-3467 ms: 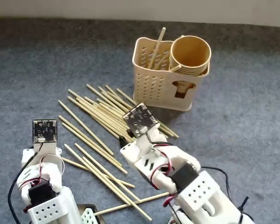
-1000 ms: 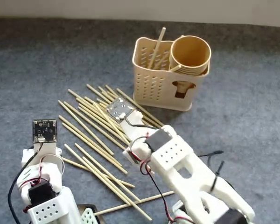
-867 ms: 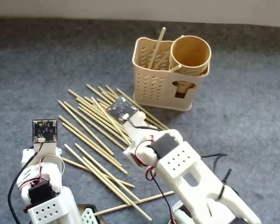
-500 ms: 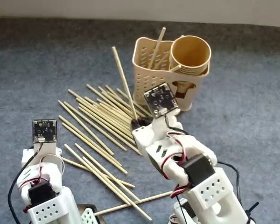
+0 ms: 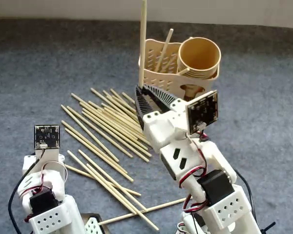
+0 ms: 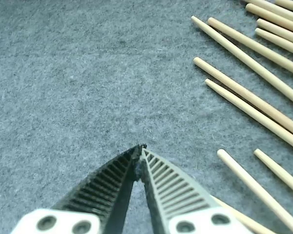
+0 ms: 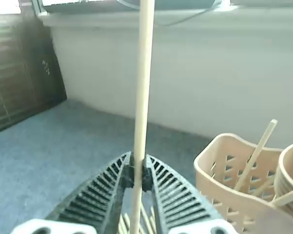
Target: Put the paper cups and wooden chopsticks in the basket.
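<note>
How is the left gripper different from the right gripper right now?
The right gripper is shut on a wooden chopstick and holds it upright; the left gripper is shut on nothing. The right gripper is up beside the basket, while the left gripper points down at bare carpet next to the loose chopsticks. Both share the same dark ribbed build, and both are closed.

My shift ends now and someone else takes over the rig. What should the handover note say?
Right gripper: shut on the held chopstick, which stands upright beside the basket.
Left gripper: shut, empty, over the carpet.
Done: the stacked paper cups and a few basket chopsticks are inside.
Left: put the held chopstick in, then collect the many loose chopsticks from the carpet.
</note>
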Action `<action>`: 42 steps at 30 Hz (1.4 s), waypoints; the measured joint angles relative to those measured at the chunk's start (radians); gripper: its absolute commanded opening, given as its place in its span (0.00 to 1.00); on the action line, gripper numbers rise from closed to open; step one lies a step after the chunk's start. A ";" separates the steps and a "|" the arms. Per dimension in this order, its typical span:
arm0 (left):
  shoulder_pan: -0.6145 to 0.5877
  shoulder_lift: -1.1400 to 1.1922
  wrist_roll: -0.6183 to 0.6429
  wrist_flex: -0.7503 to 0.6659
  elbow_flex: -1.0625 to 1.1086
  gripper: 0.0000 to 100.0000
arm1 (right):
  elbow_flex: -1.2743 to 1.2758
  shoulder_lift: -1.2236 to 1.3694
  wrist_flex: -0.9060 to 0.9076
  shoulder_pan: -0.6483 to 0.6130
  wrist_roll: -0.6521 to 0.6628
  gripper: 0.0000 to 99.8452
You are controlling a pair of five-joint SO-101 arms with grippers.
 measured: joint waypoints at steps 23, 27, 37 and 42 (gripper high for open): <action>0.000 0.000 0.000 0.000 0.000 0.01 | -0.140 0.525 -0.577 0.242 0.000 0.00; 0.000 0.000 0.000 0.000 0.000 0.01 | -0.163 0.649 -0.611 0.241 0.000 0.00; 0.000 0.000 0.000 0.000 0.000 0.01 | -0.152 0.789 -0.703 0.245 0.089 0.01; 0.000 0.000 0.000 0.000 0.000 0.01 | -0.147 0.790 -0.707 0.244 0.094 0.01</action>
